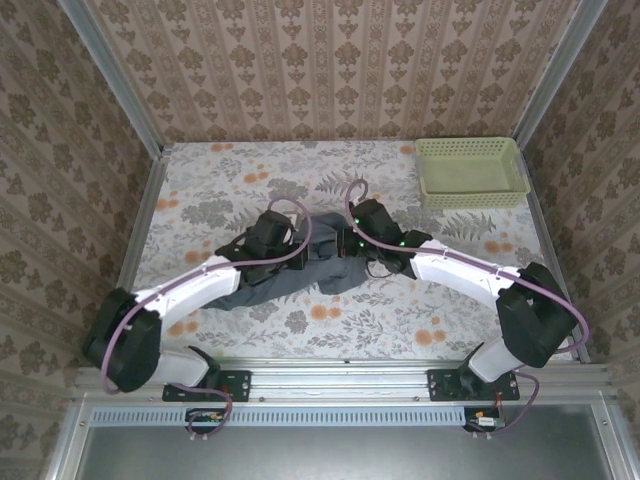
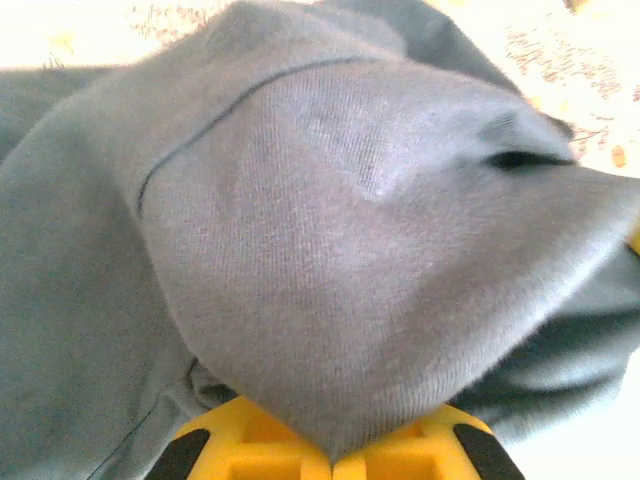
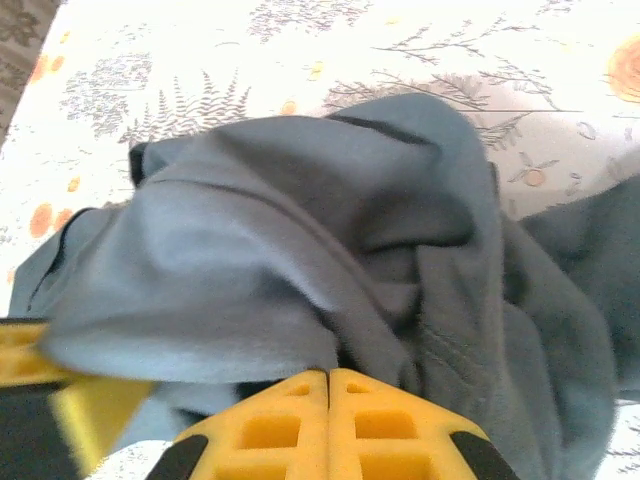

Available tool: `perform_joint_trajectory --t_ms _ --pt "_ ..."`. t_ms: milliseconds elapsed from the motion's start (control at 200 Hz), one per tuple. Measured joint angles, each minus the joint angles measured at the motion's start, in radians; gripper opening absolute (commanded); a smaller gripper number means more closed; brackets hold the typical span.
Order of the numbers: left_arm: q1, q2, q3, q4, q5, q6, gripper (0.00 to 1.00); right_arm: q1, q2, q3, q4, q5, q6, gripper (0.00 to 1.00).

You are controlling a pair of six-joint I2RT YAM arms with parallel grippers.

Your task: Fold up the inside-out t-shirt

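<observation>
1. Crumpled near the middle of the table (image 1: 400, 325): a slate-grey t-shirt (image 1: 285, 278), one end trailing toward the near left corner.
2. Bent in over the heap from the near edge: the left arm (image 1: 200, 287) and the right arm (image 1: 462, 270), wrists close together above the cloth.
3. Jaws of the left arm pressed together, pinching a fold of the t-shirt (image 2: 340, 250). Cloth draped up and away from the yellow fingers (image 2: 260, 452), a seam line curving across it.
4. Jaws of the right arm likewise pressed together, yellow fingers (image 3: 300, 400) side by side with no gap. Gathered cloth pinched there, folds of the t-shirt (image 3: 300, 240) converging at the tips.
5. Floral tabletop bare beyond the cloth in the right wrist view.
6. Set in the far right corner, well apart from the cloth: a pale green basket (image 1: 470, 172).
</observation>
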Motion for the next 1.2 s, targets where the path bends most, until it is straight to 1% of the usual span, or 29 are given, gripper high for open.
perform_joint_trajectory --t_ms 50,90,150,200,280,335,415,600,705,825,980,1020,1065,1070,1075,1125,1145,1170,1200 --pt "-0.010 -0.055 -0.019 0.000 -0.002 0.013 0.00 -0.014 0.014 0.021 -0.031 -0.005 -0.002 0.06" --pt "-0.024 -0.100 -0.037 0.004 -0.008 0.024 0.00 -0.021 0.033 0.047 -0.055 -0.010 -0.009 0.10" --pt "-0.041 -0.161 -0.065 0.008 -0.012 0.039 0.00 -0.026 0.061 0.081 -0.078 -0.017 -0.026 0.17" --pt "-0.044 -0.193 -0.084 0.008 -0.013 0.047 0.00 -0.027 0.071 0.096 -0.095 -0.016 -0.047 0.25" --pt "-0.021 -0.206 -0.108 0.015 -0.005 0.051 0.00 -0.018 0.071 0.097 -0.120 0.001 -0.087 0.38" --pt "-0.003 -0.198 -0.125 0.025 0.004 0.052 0.00 -0.005 0.071 0.097 -0.137 0.014 -0.123 0.44" --pt "0.015 -0.176 -0.142 0.040 0.023 0.051 0.00 0.039 0.066 0.097 -0.157 0.036 -0.150 0.51" --pt "0.029 -0.144 -0.160 0.073 0.062 0.050 0.00 0.149 0.038 0.096 -0.179 0.092 -0.185 0.54" --pt "0.036 -0.147 -0.167 0.103 0.076 0.048 0.00 0.180 0.041 0.096 -0.181 0.115 -0.184 0.54" --pt "0.043 -0.162 -0.192 0.137 0.094 0.047 0.00 0.177 0.075 0.097 -0.180 0.146 -0.184 0.52" --pt "0.049 -0.168 -0.208 0.168 0.120 0.038 0.00 0.167 0.163 0.132 -0.179 0.171 -0.182 0.44" --pt "0.049 -0.173 -0.212 0.175 0.126 0.034 0.00 0.164 0.181 0.144 -0.179 0.173 -0.185 0.39" --pt "0.053 -0.178 -0.216 0.185 0.135 0.029 0.00 0.160 0.194 0.150 -0.174 0.174 -0.183 0.29" --pt "0.054 -0.179 -0.217 0.186 0.136 0.028 0.00 0.160 0.195 0.150 -0.172 0.174 -0.185 0.25" --pt "0.054 -0.179 -0.217 0.187 0.137 0.027 0.00 0.160 0.195 0.150 -0.172 0.174 -0.187 0.25" --pt "0.064 -0.180 -0.217 0.194 0.159 0.019 0.00 0.157 0.195 0.148 -0.168 0.172 -0.198 0.09" --pt "0.071 -0.179 -0.217 0.197 0.167 0.017 0.00 0.156 0.192 0.144 -0.161 0.171 -0.200 0.03" --pt "0.077 -0.179 -0.217 0.200 0.176 0.014 0.00 0.154 0.185 0.134 -0.141 0.170 -0.197 0.00" --pt "0.087 -0.178 -0.217 0.204 0.189 0.010 0.00 0.154 0.171 0.116 -0.119 0.168 -0.193 0.00"
